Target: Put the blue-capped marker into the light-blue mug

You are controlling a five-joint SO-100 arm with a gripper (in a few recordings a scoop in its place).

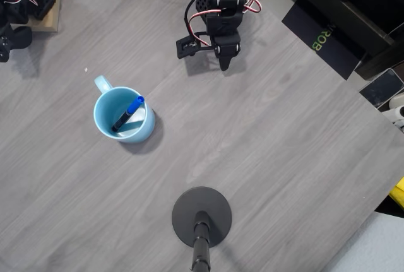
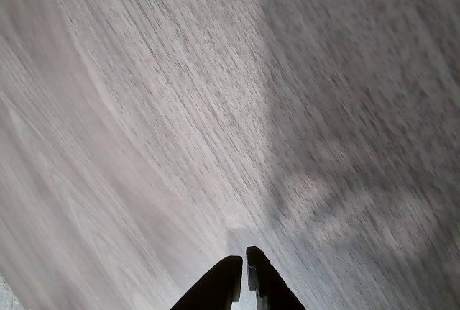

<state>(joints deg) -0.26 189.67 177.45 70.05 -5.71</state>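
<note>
table: grey wood-grain | on it: light-blue mug, black round stand base

Hobby robotics desk, likely home or office: grey wood-grain table; servo parts at far-left corner; black camera stand at near edge.

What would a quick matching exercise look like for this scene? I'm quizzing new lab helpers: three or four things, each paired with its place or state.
Things:
1. marker
2. mug
3. claw
4. round black stand base

Places or states:
A. shut, near the table's top edge in the overhead view
B. leaning inside the mug
C. bottom centre of the overhead view
D. upright on the table, left of centre

Pairs: 1-B, 2-D, 3-A, 4-C
</note>
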